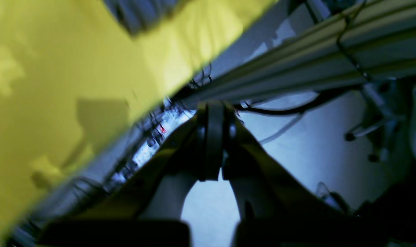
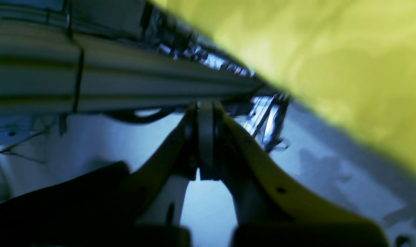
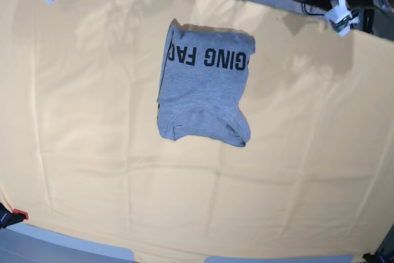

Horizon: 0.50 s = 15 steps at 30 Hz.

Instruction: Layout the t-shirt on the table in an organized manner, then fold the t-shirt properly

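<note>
A very large flat table draped in pale yellow-orange cloth (image 3: pixel 295 170) fills the base view, with cables and a power strip along its far edge. We see the heather-grey short-sleeved cotton t-shirt with black block lettering (image 3: pixel 203 93) lying near the far middle of that surface, already folded into a compact, roughly rectangular packet, with its lettered part toward the far side and a sleeve or hem fold at the near end. Both our arms are still moving at the far corners, well apart from the shirt. Our left gripper (image 1: pixel 214 171) has its jaws pressed together on nothing, and our right gripper (image 2: pixel 206 173) likewise sits fully closed and empty, both aimed past the table edge at the floor. We judge the folding to be essentially finished. If anything remains, it would be squaring the slightly uneven near edge, which would call for reaching back in from the corners with opened jaws.
</note>
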Motion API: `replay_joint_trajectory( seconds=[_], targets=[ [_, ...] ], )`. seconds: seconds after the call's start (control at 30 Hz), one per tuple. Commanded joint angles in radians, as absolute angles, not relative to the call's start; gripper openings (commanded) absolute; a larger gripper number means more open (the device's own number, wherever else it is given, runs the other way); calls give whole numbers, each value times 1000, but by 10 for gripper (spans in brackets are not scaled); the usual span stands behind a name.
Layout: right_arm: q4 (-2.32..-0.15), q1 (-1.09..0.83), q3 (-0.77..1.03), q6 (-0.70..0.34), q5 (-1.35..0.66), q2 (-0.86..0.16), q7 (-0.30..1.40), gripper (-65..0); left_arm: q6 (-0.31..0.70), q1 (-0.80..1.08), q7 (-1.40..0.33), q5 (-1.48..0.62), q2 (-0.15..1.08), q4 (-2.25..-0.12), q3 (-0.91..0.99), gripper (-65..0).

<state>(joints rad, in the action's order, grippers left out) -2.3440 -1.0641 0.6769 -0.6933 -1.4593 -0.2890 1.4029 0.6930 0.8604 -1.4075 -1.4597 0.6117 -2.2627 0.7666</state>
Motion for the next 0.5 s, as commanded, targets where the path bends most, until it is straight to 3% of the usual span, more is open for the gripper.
replay_joint_trajectory(
  seconds=[0.0,0.3,0.47],
  targets=[
    [-2356,-1110,683,-698,-1484,-296,1396,-650,698,902,-1396,-1484,610,-2274,793,-650],
    [-2343,-1309,680,-698,-1484,-296,1396,-650,698,1155,-1396,-1484,512,-2268,834,-650],
    [-2153,-1287,652,-698,-1453,-297,1396,-650,698,1174,-1396,-1430,441,-2235,781,-650]
  ],
)
